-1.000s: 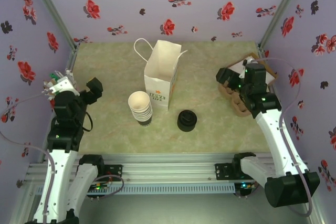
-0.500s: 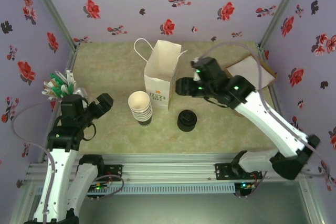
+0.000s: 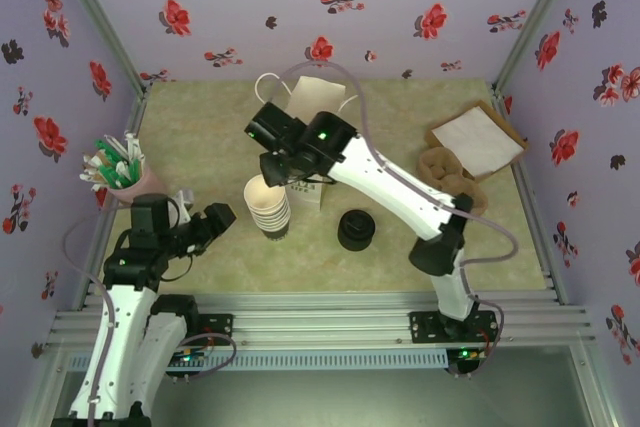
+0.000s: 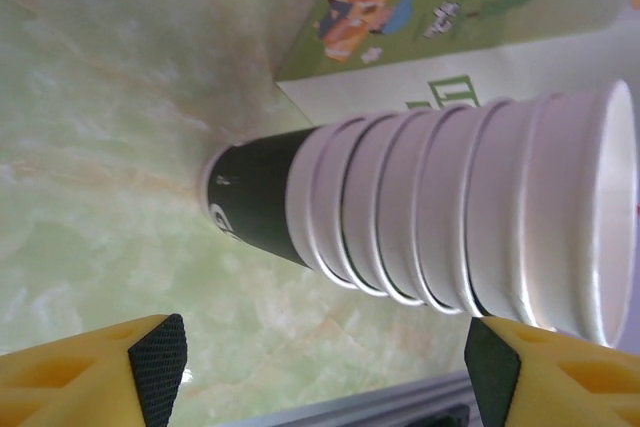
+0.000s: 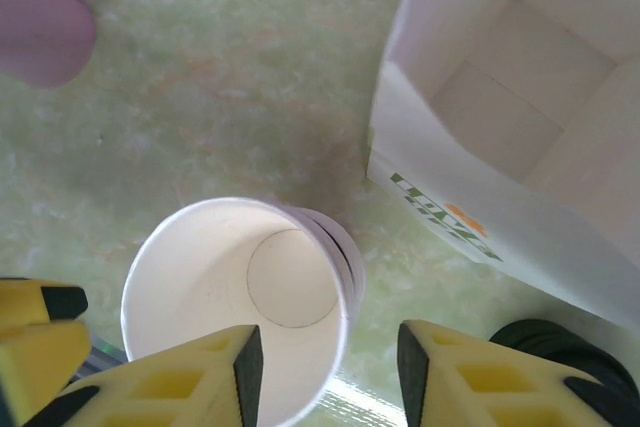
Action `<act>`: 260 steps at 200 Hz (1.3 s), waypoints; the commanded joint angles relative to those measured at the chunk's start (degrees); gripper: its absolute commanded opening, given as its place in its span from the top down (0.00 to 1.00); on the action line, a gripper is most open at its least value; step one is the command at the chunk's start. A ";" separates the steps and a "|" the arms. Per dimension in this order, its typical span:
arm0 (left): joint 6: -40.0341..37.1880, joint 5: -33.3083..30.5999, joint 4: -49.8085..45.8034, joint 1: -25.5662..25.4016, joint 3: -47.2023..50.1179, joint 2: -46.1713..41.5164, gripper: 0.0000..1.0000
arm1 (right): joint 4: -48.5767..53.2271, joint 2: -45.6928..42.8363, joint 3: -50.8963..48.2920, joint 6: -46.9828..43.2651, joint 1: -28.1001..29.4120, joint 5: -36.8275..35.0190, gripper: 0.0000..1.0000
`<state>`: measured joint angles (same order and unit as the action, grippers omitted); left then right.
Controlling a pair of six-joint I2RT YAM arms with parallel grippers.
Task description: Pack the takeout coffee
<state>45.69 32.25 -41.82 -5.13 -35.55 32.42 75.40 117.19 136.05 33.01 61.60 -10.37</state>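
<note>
I'm seeing no capped cup yet, just the parts. The stack of cups (image 3: pixel 268 207) stands upright with its cream mouth open; the rims are white and the bottom cup is dark-walled. It stands just beside the near left corner of the white paper bag (image 3: pixel 322 97), which is upright and open-topped. The short stack of black lids (image 3: pixel 355 230) sits right of the cups, apart from them.

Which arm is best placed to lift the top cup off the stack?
Right. The right gripper hangs open directly above the cup stack; the left gripper is low, facing its side.
</note>
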 commanded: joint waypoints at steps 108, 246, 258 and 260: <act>-1.29 8.27 2.85 0.20 0.97 1.79 0.24 | 7.86 6.71 5.70 -0.26 0.80 -0.86 0.71; -3.06 9.90 4.57 0.20 0.10 4.06 0.27 | 6.69 8.79 5.72 -0.24 0.80 0.79 0.79; -2.96 10.37 4.99 0.20 0.13 3.99 0.27 | 6.63 8.87 6.01 -0.19 0.80 0.94 0.84; -2.97 10.38 5.00 0.20 0.07 4.03 0.27 | 6.63 8.85 6.03 -0.18 0.80 0.89 0.84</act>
<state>44.40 40.38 -38.52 -5.13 -34.37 36.69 82.17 124.81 140.25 33.04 61.93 -10.02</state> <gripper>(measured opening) 0.736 0.189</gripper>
